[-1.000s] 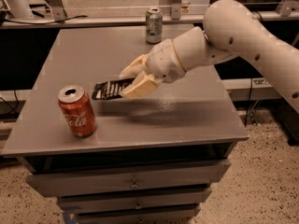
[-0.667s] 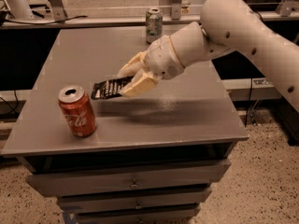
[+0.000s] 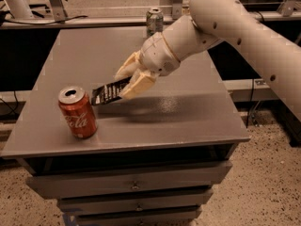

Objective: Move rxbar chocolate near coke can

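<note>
The coke can (image 3: pixel 78 112) stands upright near the front left of the grey table top (image 3: pixel 178 117). It is red with white script and a silver top. My gripper (image 3: pixel 128 81) is just right of the can, above the table, shut on the rxbar chocolate (image 3: pixel 108 92). The bar is a flat black wrapper with white lettering. It sticks out leftward from the fingers (image 3: pixel 137 85), tilted, its free end a short way from the can's top. The bar looks held just above the surface.
A silver-green can (image 3: pixel 154 21) stands at the table's far edge. The table is a drawer cabinet with drawers (image 3: pixel 134 184) below the front edge. Metal frames and a dark shelf stand behind. Speckled floor lies to the right.
The arm and gripper have shifted slightly, still holding the bar close to the right of the coke can. The cans have not moved.
</note>
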`<state>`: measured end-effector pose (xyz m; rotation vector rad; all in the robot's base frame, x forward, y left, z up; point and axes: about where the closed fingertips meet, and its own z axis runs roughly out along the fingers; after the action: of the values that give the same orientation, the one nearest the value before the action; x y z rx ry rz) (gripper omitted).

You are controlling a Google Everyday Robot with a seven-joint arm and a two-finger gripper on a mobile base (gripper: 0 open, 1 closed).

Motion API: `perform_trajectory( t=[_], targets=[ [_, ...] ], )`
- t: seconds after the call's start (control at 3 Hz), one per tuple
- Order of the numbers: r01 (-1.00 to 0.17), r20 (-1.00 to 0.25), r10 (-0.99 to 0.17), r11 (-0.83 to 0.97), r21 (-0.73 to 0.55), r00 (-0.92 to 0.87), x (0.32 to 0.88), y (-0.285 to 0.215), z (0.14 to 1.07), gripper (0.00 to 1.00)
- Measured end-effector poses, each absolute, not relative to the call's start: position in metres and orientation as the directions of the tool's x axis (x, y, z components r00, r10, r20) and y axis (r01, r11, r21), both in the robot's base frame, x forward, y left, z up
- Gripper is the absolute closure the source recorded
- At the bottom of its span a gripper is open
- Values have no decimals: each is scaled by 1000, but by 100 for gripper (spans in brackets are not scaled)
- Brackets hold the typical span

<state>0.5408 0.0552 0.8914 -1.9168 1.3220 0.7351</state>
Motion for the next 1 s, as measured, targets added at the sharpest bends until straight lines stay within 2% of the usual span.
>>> perform_trajectory(
  t=[0.33, 1.0],
  targets=[
    [-944, -767, -555, -248, -217, 322, 541, 56, 890, 100],
    [-962, -774, -582, -243, -128, 250, 525, 48, 841, 100]
  ],
)
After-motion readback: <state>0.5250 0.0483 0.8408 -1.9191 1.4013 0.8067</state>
